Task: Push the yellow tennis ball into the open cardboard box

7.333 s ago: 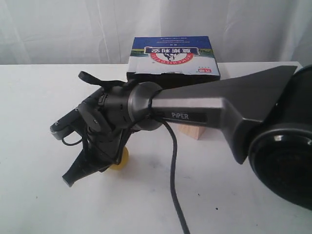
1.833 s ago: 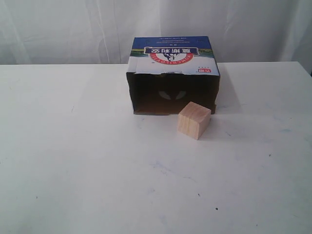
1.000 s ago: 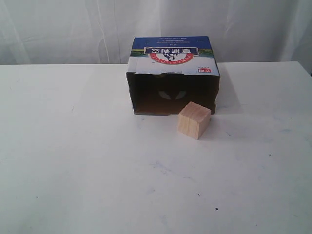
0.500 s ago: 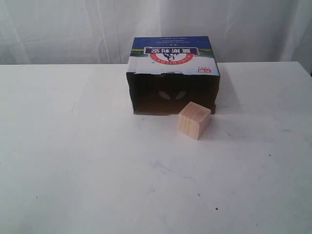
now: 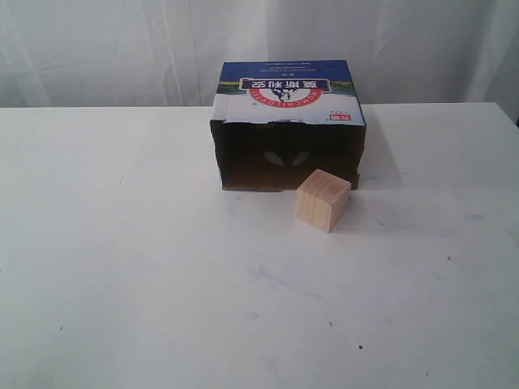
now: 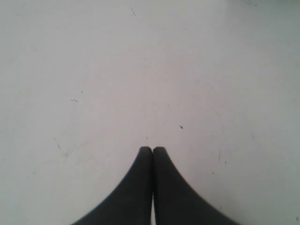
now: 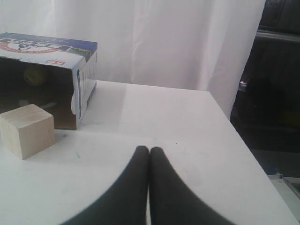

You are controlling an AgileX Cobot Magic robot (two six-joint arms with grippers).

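We see the right gripper (image 7: 149, 149) with its two dark fingers pressed flat together, nothing between them, poised low over the white table (image 7: 168, 112). Ahead of its tips and off toward the left arm's side stands the open cardboard box (image 7: 85, 82), its dark mouth and one printed side wall turned toward this gripper, well apart from the fingers. Deep inside that mouth, near the upper back of the shadowed interior, we make out a dim yellowish round shape that we take for the yellow tennis ball (image 7: 32, 75). It is too dark there to say what it rests on. Nearer to the gripper than the box, and on the same side, sits the pale wooden cube (image 7: 26, 129), just in front of the box's open edge, at its corner. Whether the cube touches the cardboard we cannot tell. Beyond the table's far edge hangs a white curtain (image 7: 164, 37). The left gripper (image 6: 152, 149) is likewise closed, its fingertips meeting along a thin seam, empty, and pointing down at a bare patch of table marked only by a few small specks. In the exterior view neither arm appears; the box and the cube are well away from both grippers.
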